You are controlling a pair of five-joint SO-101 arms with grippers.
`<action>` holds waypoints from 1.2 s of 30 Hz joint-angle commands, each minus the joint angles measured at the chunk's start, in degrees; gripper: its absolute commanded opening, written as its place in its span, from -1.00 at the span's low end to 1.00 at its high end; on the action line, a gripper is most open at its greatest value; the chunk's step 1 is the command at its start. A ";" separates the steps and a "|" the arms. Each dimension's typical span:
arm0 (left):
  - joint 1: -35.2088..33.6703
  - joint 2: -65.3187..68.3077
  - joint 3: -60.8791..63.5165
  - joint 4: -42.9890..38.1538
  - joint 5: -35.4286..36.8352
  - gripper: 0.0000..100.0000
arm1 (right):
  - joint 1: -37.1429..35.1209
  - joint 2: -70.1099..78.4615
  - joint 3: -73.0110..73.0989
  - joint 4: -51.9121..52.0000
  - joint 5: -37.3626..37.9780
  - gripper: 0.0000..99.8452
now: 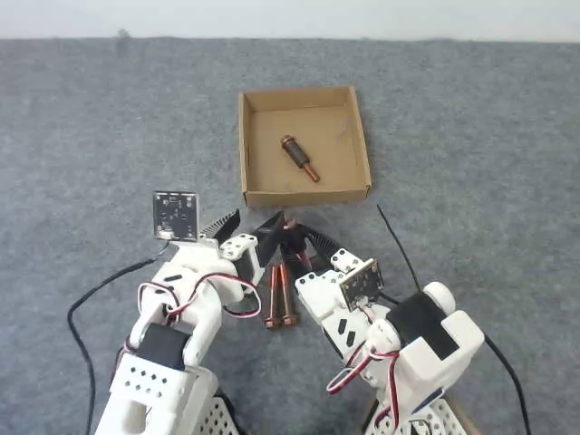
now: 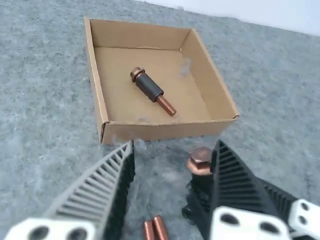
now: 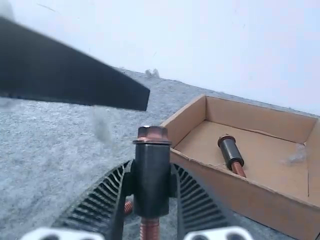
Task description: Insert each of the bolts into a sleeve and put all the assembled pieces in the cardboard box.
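My right gripper (image 3: 150,169) is shut on a black sleeve (image 3: 150,185) held upright, with a copper bolt (image 3: 151,134) through it, just in front of the cardboard box (image 3: 240,190). In the high view this held piece (image 1: 290,228) sits near the box's front wall (image 1: 305,193). My left gripper (image 2: 175,150) is open beside it, and the held bolt head (image 2: 200,161) stands just outside its fingers, close to one finger (image 2: 235,185). One assembled bolt and sleeve (image 1: 299,157) lies inside the box. Two loose bolts (image 1: 279,294) lie side by side on the mat between the arms.
A grey carpet-like mat (image 1: 471,136) covers the table, with open room to the left and right of the box. A thin black cable (image 1: 399,249) runs from the right arm toward the box. A pale wall (image 3: 200,40) stands behind the mat.
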 commanded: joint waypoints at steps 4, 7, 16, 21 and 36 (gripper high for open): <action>-1.32 -0.97 -4.62 1.49 0.79 -0.59 | 0.84 -0.66 1.23 -0.22 -0.53 -0.99; -5.36 -0.97 -6.11 1.41 0.62 -0.83 | 0.84 -0.66 1.23 -0.22 -0.53 -0.99; -19.69 -0.97 -7.34 8.53 0.44 -0.98 | 0.84 -0.48 1.23 -0.04 -0.53 -0.99; -24.09 -0.79 -6.81 15.38 -1.23 -0.98 | 0.84 -0.48 1.23 0.04 -0.53 -0.99; -24.79 -0.88 11.30 5.19 -13.89 -0.98 | 3.47 -1.01 1.41 -0.13 -0.44 -0.99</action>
